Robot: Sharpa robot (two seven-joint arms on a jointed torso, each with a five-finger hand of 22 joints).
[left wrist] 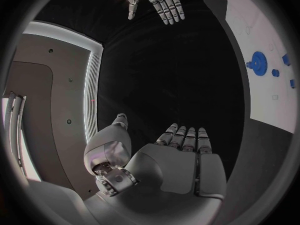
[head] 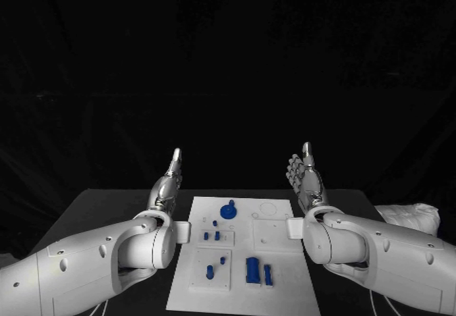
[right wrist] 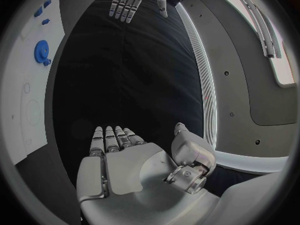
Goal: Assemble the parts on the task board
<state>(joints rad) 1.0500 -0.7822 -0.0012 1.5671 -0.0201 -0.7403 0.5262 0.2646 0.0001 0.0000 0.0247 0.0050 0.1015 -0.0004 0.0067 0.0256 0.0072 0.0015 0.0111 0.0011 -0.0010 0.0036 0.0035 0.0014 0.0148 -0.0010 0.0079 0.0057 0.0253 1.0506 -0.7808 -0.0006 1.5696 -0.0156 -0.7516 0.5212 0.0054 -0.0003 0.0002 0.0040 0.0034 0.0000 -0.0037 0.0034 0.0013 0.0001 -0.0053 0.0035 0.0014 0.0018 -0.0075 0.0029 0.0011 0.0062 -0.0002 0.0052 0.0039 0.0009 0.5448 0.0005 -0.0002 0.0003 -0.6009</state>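
Both robot hands, left (head: 169, 179) and right (head: 304, 172), are raised wide, holding nothing; blue parts (head: 253, 270) lie scattered mid-frame on the task board (head: 285, 289), progress unclear.

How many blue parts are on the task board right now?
9 visible: two gears at the far end, three small pieces mid-board left, two pegs near left, two taller blocks near centre. The arms may hide more.
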